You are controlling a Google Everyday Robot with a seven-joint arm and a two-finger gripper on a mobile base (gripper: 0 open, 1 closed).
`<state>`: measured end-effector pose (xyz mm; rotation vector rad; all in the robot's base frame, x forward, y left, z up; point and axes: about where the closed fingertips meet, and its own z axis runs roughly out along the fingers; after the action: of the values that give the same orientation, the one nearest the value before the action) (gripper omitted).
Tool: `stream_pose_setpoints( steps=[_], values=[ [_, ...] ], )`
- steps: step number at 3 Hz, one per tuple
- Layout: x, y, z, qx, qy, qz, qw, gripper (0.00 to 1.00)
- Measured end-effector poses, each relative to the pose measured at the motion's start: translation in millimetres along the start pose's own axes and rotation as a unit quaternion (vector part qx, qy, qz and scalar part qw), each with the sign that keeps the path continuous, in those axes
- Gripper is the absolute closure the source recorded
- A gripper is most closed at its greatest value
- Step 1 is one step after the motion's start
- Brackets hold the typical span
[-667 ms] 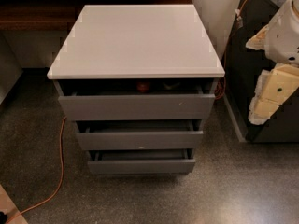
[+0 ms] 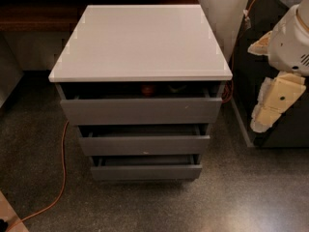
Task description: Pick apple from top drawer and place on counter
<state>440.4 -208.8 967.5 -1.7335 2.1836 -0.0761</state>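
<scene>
**A:** Where's the small red apple (image 2: 148, 89)?
**B:** Inside the part-open grey top drawer (image 2: 140, 110), under the glossy white counter (image 2: 140, 42), so it's only reachable from the front. Cream gripper (image 2: 276, 103) hangs right, well apart; it's open and empty.

Dark speckled floor (image 2: 145, 207) with an orange cable (image 2: 63, 168), dark wooden shelf (image 2: 29, 16) behind, pale wall (image 2: 219, 13) beyond.
</scene>
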Motion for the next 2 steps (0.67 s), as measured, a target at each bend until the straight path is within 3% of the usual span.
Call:
stream_pose_setpoints(
  steps=[2],
  values=[
    [-22,7,59,-0.001,-0.048,-0.056,0.9973,0.00]
  ],
)
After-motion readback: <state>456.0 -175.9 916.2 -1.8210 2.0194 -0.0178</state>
